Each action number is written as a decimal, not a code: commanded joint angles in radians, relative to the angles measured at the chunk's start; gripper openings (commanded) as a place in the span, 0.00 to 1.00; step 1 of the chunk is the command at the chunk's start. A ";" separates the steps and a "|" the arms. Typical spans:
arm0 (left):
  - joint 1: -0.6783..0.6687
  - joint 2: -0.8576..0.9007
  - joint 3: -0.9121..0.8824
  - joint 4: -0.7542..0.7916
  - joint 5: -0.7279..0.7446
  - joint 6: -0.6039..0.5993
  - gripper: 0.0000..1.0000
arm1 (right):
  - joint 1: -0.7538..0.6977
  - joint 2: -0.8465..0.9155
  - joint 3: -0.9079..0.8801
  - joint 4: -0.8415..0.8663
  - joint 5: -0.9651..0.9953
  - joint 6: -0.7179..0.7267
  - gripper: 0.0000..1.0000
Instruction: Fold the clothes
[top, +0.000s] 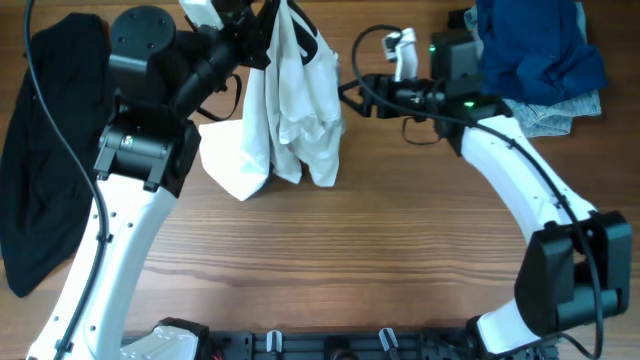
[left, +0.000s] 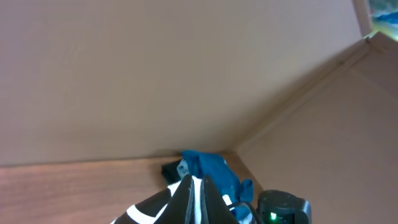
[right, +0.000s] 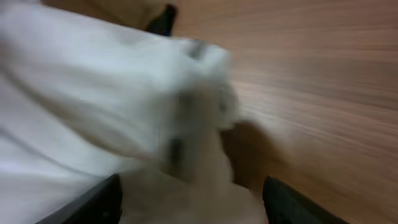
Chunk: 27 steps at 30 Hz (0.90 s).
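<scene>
Draping its folds onto the counter (top: 380, 260), the white T-shirt (top: 290, 110) hung from the left gripper (top: 262, 28), whose jaws were clamped on its top. The right gripper (top: 347, 92) sat just beside the shirt's right edge, jaws spread wide. A black garment (top: 45, 150) lay far left; back right, a dark blue garment (top: 535, 45) overlapped a pale teal garment (top: 552, 116).

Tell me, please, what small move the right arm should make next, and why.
Probably move the right gripper left to the cloth: its jaws stand open just beside the white T-shirt, while the left gripper holds it hanging.
</scene>
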<state>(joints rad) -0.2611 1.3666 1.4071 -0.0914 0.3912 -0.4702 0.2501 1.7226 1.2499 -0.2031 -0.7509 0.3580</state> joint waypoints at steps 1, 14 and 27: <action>-0.003 -0.013 0.015 -0.005 0.013 -0.009 0.04 | 0.033 0.009 0.006 0.085 -0.037 0.114 0.73; -0.003 -0.013 0.015 -0.007 0.012 -0.009 0.04 | 0.039 0.022 -0.001 0.105 -0.083 0.143 0.72; -0.003 -0.013 0.014 -0.007 -0.026 -0.009 0.04 | 0.091 0.076 -0.001 0.246 -0.116 0.221 0.46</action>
<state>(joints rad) -0.2607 1.3666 1.4071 -0.1101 0.3828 -0.4702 0.3397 1.7809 1.2499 0.0021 -0.8318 0.5438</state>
